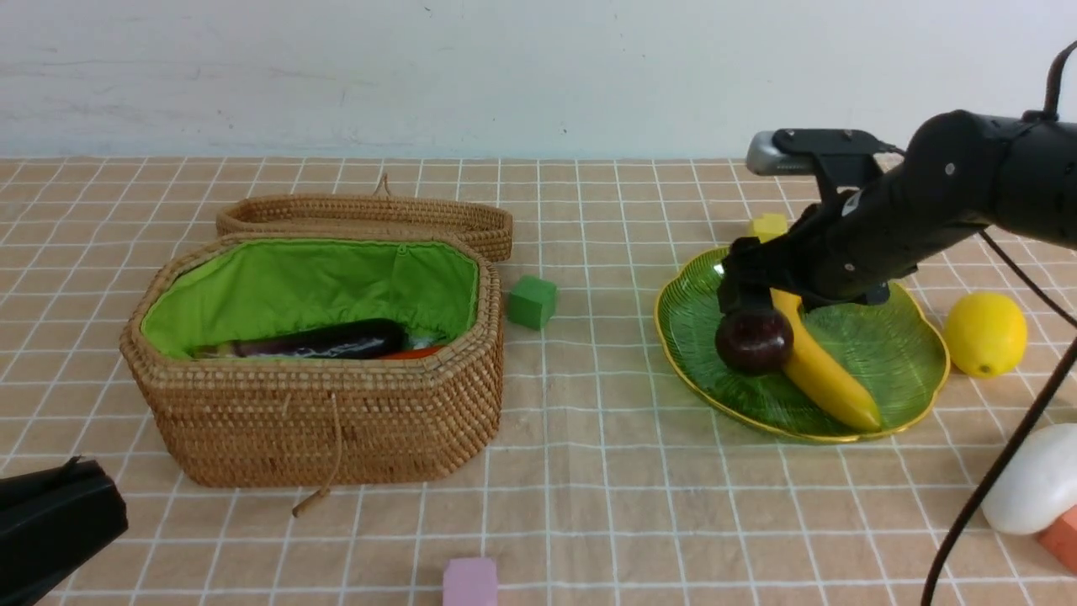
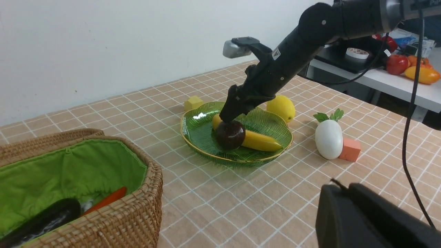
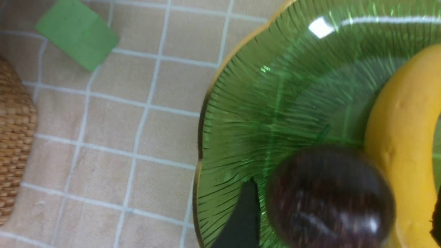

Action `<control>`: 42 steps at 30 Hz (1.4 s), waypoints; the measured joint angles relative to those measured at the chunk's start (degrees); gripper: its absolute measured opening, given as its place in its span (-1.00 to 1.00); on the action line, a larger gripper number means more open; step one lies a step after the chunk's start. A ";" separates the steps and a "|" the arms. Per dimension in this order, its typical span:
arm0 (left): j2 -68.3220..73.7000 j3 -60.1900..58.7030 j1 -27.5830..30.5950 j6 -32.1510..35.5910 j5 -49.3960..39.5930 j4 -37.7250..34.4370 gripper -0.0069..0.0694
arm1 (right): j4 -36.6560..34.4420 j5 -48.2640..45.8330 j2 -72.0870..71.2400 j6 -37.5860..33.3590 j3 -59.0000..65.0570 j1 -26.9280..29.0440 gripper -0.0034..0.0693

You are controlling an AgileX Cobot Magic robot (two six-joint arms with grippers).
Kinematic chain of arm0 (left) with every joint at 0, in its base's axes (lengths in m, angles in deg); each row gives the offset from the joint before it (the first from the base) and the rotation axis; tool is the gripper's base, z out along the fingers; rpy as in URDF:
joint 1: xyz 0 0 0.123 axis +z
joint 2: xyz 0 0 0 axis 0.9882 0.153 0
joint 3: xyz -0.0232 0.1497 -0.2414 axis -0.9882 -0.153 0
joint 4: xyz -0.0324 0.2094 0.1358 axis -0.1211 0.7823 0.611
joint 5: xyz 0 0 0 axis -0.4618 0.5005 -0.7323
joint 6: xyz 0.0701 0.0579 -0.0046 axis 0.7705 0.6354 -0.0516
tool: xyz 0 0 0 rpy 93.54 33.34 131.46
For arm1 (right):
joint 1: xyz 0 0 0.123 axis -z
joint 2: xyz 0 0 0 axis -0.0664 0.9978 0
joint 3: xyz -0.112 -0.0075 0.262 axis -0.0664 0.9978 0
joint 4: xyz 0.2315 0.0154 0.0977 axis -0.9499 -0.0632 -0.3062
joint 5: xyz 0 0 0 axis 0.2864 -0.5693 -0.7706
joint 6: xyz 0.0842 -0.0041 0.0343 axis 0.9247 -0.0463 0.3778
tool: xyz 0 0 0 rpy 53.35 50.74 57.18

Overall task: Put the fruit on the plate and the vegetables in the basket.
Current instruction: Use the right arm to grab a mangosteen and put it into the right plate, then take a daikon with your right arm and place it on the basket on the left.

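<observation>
The green plate (image 1: 892, 353) (image 2: 200, 127) (image 3: 275, 86) holds the banana (image 1: 824, 374) (image 2: 262, 141) (image 3: 403, 137) and a round maroon fruit (image 1: 753, 341) (image 2: 230, 135) (image 3: 330, 199) side by side. My right gripper (image 1: 749, 303) (image 2: 229, 119) (image 3: 341, 220) hangs just above that fruit, open, its fingers straddling both fruit and banana. A lemon (image 1: 985, 333) (image 2: 281, 107) lies right of the plate, and a white radish (image 1: 1035, 480) (image 2: 329, 138) nearer me. In the basket (image 1: 320, 412) (image 2: 137, 213) lie the aubergine (image 1: 328, 341) (image 2: 44, 218) and carrot (image 1: 412, 353) (image 2: 105, 200). My left gripper (image 1: 80, 471) (image 2: 339, 186) is shut and empty, raised at the near left.
Foam cubes are scattered around: green (image 1: 532, 301) (image 3: 77, 43) between basket and plate, yellow (image 1: 768, 225) (image 2: 193, 102) behind the plate, pink (image 1: 469, 581) at the front edge, orange (image 1: 1062, 539) (image 2: 349, 150) against the radish. The basket lid (image 1: 362, 217) lies open behind it.
</observation>
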 joint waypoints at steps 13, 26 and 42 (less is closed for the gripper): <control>0.00 0.00 0.00 0.00 0.02 -0.05 -0.74 | 14.80 -30.81 -16.54 14.94 2.41 10.06 -0.10; 0.00 0.00 0.00 0.00 -0.04 -0.05 -0.74 | 10.31 -24.20 -13.28 28.19 12.06 25.45 0.78; 0.00 0.00 0.00 0.00 -0.64 -0.23 -0.72 | 5.38 -15.55 1.12 23.11 11.77 25.69 0.42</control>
